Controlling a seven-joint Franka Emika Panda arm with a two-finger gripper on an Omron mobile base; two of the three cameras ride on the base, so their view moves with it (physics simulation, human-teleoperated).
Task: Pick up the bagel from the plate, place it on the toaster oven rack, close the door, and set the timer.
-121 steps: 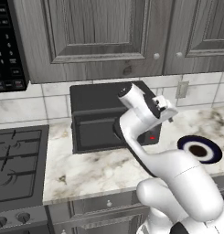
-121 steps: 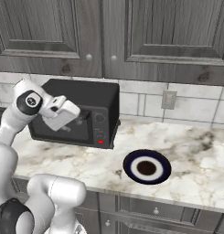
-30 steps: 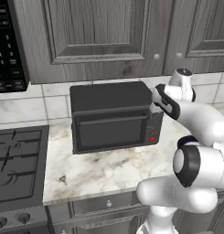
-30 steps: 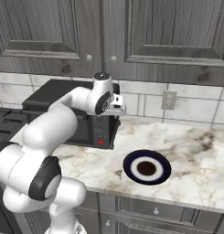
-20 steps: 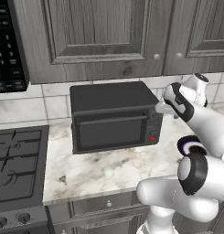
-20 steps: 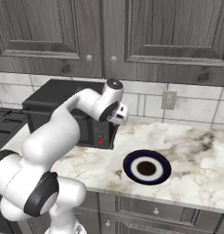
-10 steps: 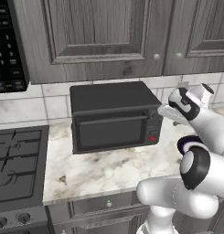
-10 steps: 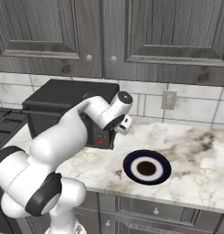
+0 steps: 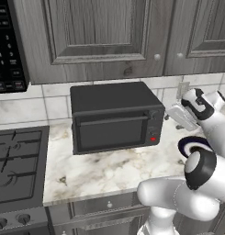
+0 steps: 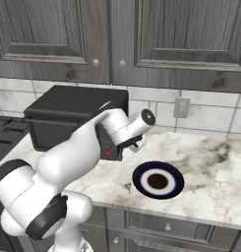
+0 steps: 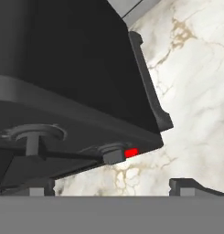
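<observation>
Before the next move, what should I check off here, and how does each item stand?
1. Door shut: ok.
2. Plate bare of the bagel: ok.
3. Bagel on the rack: cannot tell, the glass is too dark.
4. Tool open, holding nothing: ok.
5. Tool facing the toaster oven knobs beside the red light: ok.
6. Tool on a knob: not ok, not touching.

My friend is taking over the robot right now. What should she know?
Gripper: by the toaster oven's right front corner, near its control strip; holds nothing; fingertips sit wide apart in the hand view, so it looks open.
Door: shut.
Plate: on the counter right of the oven; no bagel on it.
Done: door closed. Whether the bagel is inside can't be told through the dark glass.
Left: likely the timer knob.
</observation>
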